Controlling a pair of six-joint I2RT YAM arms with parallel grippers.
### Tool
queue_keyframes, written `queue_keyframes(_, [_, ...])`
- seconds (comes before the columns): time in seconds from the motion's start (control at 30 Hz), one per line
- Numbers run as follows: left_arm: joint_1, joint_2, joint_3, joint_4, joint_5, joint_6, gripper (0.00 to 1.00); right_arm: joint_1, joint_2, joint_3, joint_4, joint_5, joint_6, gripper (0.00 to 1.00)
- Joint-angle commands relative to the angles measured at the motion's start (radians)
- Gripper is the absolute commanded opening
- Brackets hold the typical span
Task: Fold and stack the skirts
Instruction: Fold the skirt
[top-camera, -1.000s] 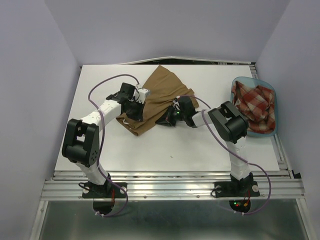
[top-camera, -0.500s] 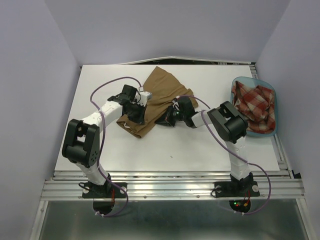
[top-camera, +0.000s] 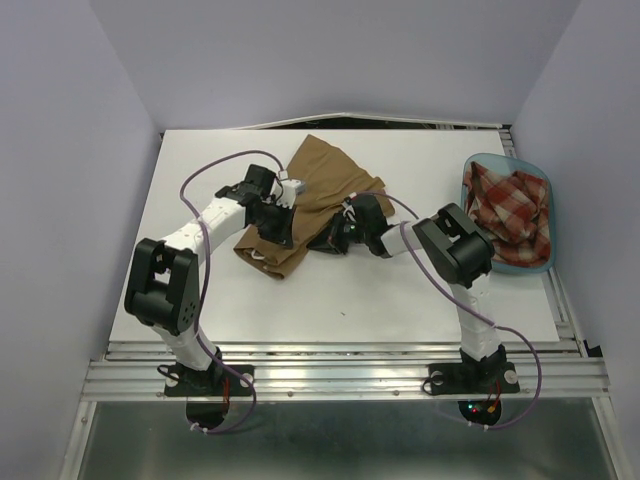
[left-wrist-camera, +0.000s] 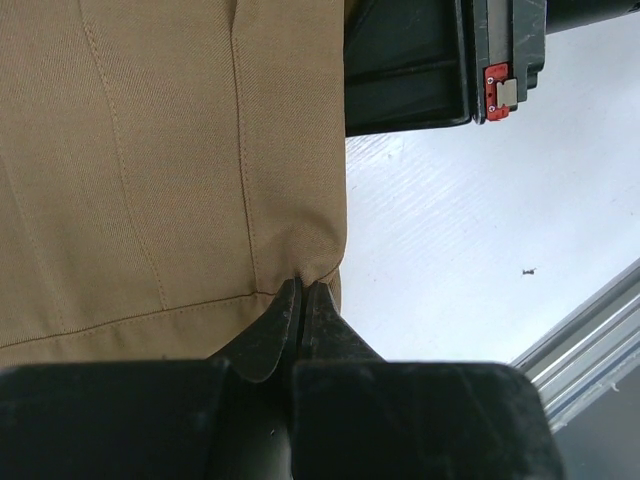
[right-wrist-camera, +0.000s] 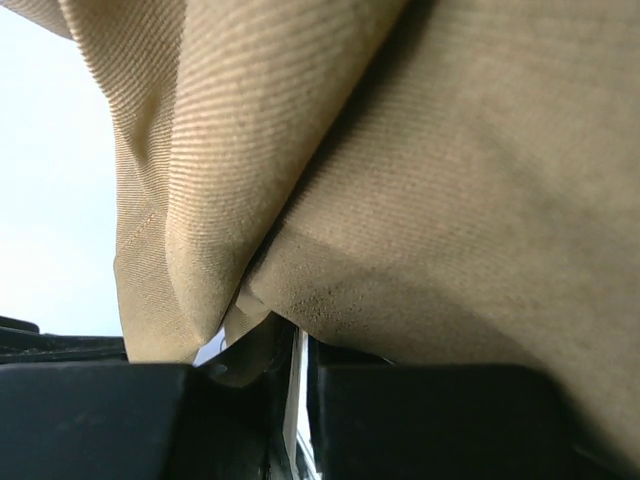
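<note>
- My left gripper (left-wrist-camera: 303, 290) is clenched: its two fingers meet on the hem corner of the tan skirt (left-wrist-camera: 150, 150) and pinch it.
- My right gripper (right-wrist-camera: 297, 335) seems to be grasping the same skirt. A fold goes in between its fingers, but the cloth drapes over the tips, so I see only a thin bright slit there.
- From above, both grippers are at the near edge of the tan skirt, close to each other. The wrists hide their fingertips.
- The tan skirt lies around the middle of the white table (top-camera: 400, 290), and its near part is bunched.
- The plaid skirt (top-camera: 510, 210) lies crumpled in the blue tub (top-camera: 478, 162) at the right edge of the table, well apart.
- Plain lilac walls (top-camera: 80, 150) close the table on three sides.
</note>
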Motion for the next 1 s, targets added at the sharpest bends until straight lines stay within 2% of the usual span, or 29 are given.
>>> queue_keyframes(0.0, [-0.012, 0.013, 0.019, -0.030, 0.035, -0.023, 0.00, 0.019, -0.028, -0.038, -0.057, 0.041, -0.045, 0.05])
queue_keyframes(0.1, [-0.016, 0.032, -0.010, -0.016, 0.096, -0.040, 0.00, 0.019, -0.065, -0.072, -0.061, 0.062, -0.049, 0.01])
queue_keyframes(0.43, [-0.047, 0.156, -0.102, 0.036, 0.101, -0.129, 0.00, 0.019, -0.053, -0.059, -0.072, 0.073, -0.054, 0.02])
queue_keyframes(0.47, [-0.047, 0.179, -0.104, 0.039, 0.084, -0.131, 0.00, 0.019, -0.065, -0.062, -0.081, 0.069, -0.063, 0.19])
queue_keyframes(0.53, [-0.047, 0.214, -0.096, 0.023, 0.041, -0.128, 0.00, -0.010, -0.098, -0.065, -0.119, 0.059, -0.120, 0.32])
queue_keyframes(0.6, [-0.047, 0.266, -0.089, 0.012, 0.010, -0.123, 0.00, -0.069, -0.155, -0.037, -0.237, 0.052, -0.228, 0.45])
queue_keyframes(0.63, [-0.045, 0.273, -0.090, 0.015, 0.003, -0.123, 0.00, -0.118, -0.174, -0.018, -0.350, 0.050, -0.268, 0.45])
queue_keyframes(0.73, [-0.045, 0.290, -0.099, 0.025, 0.018, -0.131, 0.00, -0.201, -0.247, 0.042, -0.536, 0.067, -0.404, 0.45])
queue_keyframes(0.8, [-0.045, 0.287, -0.096, 0.032, 0.013, -0.131, 0.00, -0.280, -0.295, 0.066, -0.584, 0.088, -0.474, 0.45])
queue_keyframes(0.87, [-0.047, 0.285, -0.099, 0.032, 0.012, -0.128, 0.00, -0.322, -0.303, 0.141, -0.651, 0.170, -0.528, 0.49])
queue_keyframes(0.97, [-0.047, 0.271, -0.105, 0.029, 0.003, -0.119, 0.00, -0.353, -0.243, 0.242, -0.730, 0.262, -0.588, 0.56])
